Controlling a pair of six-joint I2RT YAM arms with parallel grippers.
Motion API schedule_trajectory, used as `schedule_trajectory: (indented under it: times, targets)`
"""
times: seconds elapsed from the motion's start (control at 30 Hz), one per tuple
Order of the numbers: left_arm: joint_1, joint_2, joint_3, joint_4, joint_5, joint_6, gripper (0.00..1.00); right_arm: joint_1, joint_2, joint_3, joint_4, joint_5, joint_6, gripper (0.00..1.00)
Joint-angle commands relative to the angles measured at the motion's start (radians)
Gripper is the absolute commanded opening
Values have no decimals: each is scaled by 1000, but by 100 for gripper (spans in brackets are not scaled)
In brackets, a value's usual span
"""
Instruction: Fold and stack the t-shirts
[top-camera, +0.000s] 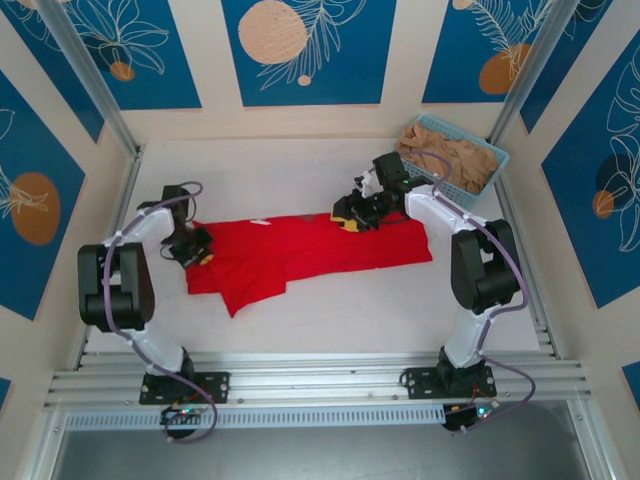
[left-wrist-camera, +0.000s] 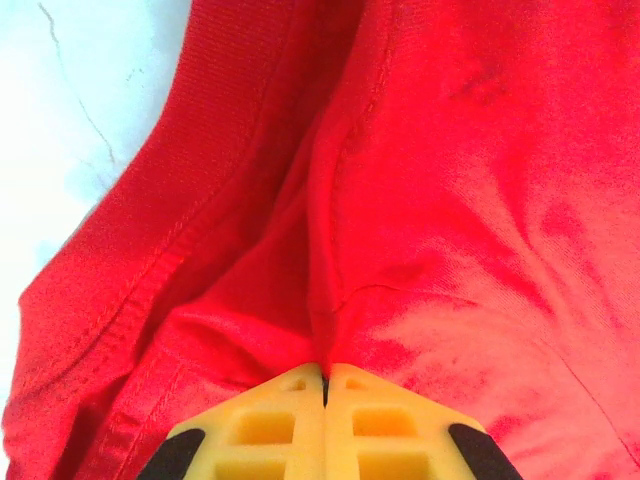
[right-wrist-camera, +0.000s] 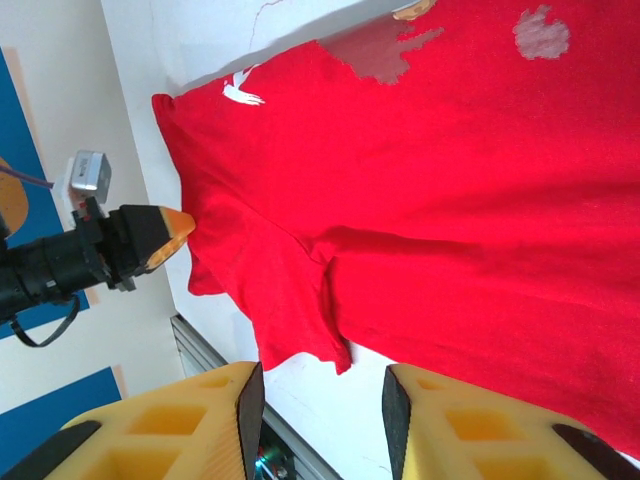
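Note:
A bright red t-shirt (top-camera: 320, 250) lies spread lengthwise across the middle of the table, with a sleeve flap sticking out at its near left. My left gripper (top-camera: 195, 250) sits at the shirt's left end. In the left wrist view its yellow jaws are shut on a pinched ridge of the red t-shirt (left-wrist-camera: 450, 200), the left gripper (left-wrist-camera: 326, 378) pressed into the cloth. My right gripper (top-camera: 355, 214) hovers over the shirt's far edge, right of centre. The right gripper (right-wrist-camera: 322, 400) is open with nothing between its fingers, above the red t-shirt (right-wrist-camera: 450, 200). Tan t-shirts (top-camera: 448, 150) lie piled in the basket.
The light blue lattice basket (top-camera: 500, 158) stands in the far right corner against the wall. Metal rails run along the table's left, right and near edges. Bare white table shows in front of the shirt (top-camera: 330, 310) and behind it (top-camera: 270, 175).

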Motion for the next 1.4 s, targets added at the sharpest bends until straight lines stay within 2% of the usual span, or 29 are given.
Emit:
schedule_trajectory:
  times: [0.0,0.37,0.93,1.07,1.37]
  targets:
    - [-10,-35,23,-57,36,-40,0,-5,2,1,-24,-8,12,38]
    - [-11,18,193,-159,50,-69,0,-25,1,6,-51,-5,-5,36]
    - [-10,286,605,-363,16,-40,0,-39,-2,-12,-49,1,3,35]
    - [-10,347,689,-409,38,-38,0,-39,-7,-18,-52,3,3,35]
    - [-3,398,750,-468,39,-2,0,-40,-16,-33,-50,8,7,35]
